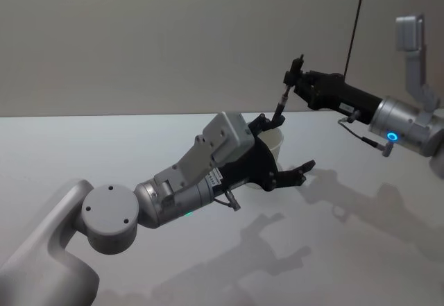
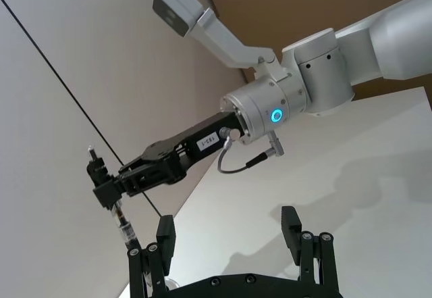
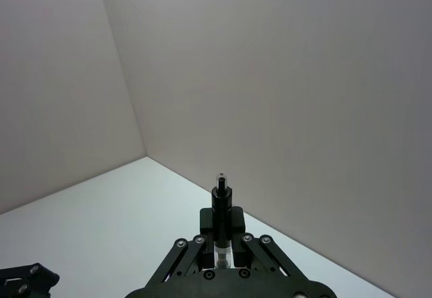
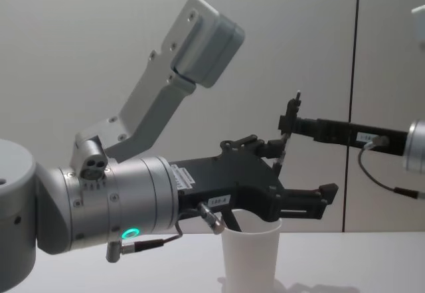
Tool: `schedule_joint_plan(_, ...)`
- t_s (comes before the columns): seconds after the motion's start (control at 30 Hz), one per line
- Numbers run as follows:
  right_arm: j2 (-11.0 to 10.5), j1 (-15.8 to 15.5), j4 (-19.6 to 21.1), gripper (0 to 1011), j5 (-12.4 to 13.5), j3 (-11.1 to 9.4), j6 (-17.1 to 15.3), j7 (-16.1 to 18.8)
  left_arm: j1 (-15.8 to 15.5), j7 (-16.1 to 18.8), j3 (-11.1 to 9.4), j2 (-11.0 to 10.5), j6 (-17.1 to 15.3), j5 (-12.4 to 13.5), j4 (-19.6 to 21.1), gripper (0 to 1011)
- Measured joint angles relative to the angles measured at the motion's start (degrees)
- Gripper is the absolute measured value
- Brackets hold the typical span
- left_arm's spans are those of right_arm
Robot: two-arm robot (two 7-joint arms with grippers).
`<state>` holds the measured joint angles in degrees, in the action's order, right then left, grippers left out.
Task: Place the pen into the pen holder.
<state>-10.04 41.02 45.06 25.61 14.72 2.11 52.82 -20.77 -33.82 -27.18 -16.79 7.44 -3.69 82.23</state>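
Note:
The pen holder, a white paper cup (image 1: 278, 144) (image 4: 251, 256), stands on the white table. My left gripper (image 1: 286, 143) (image 4: 292, 173) (image 2: 228, 230) is open, with one finger on each side of the cup's top. The pen (image 1: 283, 98) (image 4: 284, 137) (image 2: 115, 207) (image 3: 221, 200) is slim and dark with a clear section. It hangs nearly upright, tip down, just above the cup's far rim. My right gripper (image 1: 291, 84) (image 4: 290, 123) (image 2: 108, 186) (image 3: 221, 257) reaches in from the right and is shut on the pen's upper part.
The white table (image 1: 104, 146) runs up to a plain wall behind. A black cable (image 1: 355, 21) hangs down the wall at the right.

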Motion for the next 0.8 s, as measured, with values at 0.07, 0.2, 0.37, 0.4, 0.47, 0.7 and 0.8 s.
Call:
schedule_joint_plan(0.07,0.34,0.6,-1.15,130,-0.22,0.36,0.4,0.01,0.0,0.0,0.0,0.0,0.0,0.0,0.0,1003)
schedule_joint_plan(0.2,0.73,1.33,-2.6,130,-0.6,0.85,1.01,-0.02,0.0,0.0,0.0,0.0,0.0,0.0,0.0,1003)
schedule_joint_plan(0.37,1.4,2.48,-5.01,130,-1.26,1.68,2.16,-0.25,0.0,0.0,0.0,0.0,0.0,0.0,0.0,1003)
schedule_joint_plan(0.4,1.59,2.81,-5.72,130,-1.41,1.92,2.45,-0.34,0.0,0.0,0.0,0.0,0.0,0.0,0.0,1003)
schedule_joint_plan(0.47,1.72,3.04,-6.26,130,-1.54,2.08,2.76,-0.43,0.0,0.0,0.0,0.0,0.0,0.0,0.0,1003)
schedule_joint_plan(0.7,2.44,4.31,-9.29,131,-2.13,2.92,4.23,-0.86,0.0,0.0,0.0,0.0,0.0,0.0,0.0,1003)
schedule_joint_plan(0.8,2.71,4.82,-10.49,220,-2.3,3.17,4.7,-0.98,0.0,0.0,0.0,0.0,0.0,0.0,0.0,1003)
